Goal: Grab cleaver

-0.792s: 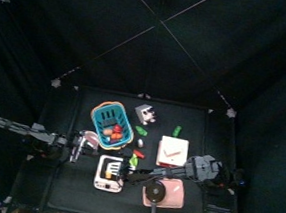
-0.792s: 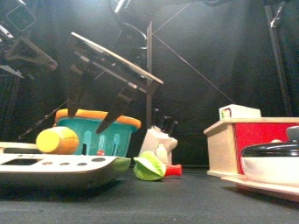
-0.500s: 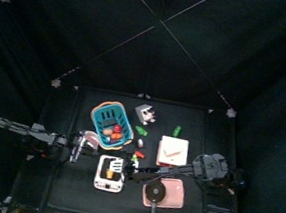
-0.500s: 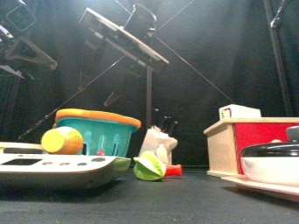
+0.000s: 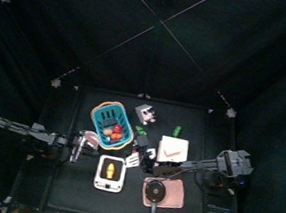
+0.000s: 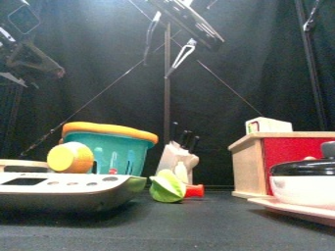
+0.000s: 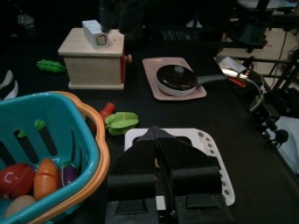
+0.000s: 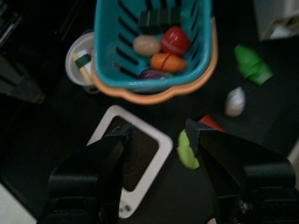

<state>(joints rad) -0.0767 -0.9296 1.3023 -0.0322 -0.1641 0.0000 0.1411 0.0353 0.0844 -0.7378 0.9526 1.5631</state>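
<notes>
Overhead, a small black bench crowded with toy kitchenware, an arm reaching in from each side.

The knife block, a small light-grey piece with dark-handled knives in it, lies near the far edge of the bench, just beside the blue basket. From the front it shows pale and upright behind a green toy vegetable. Neither wrist view shows it clearly.

The step in hand looks like the approach; nothing is grasped yet. The right end effector is released, jaws spread wide and empty, raised high above the bench and looking down on the basket of toy food and a white board. The left end effector is clenched on nothing, held raised above the bench, to the left of the same white board.

The next move, by my judgement, calls for the right arm to travel past the basket toward the far edge, line its spread jaws with the cleaver and lower onto it.

In the way: the basket's rim sits close to the knife block, and small green pieces lie scattered nearby. A wooden box with a red side and a pink board carrying a dark pan stand to the right, probably clear of the path.
</notes>
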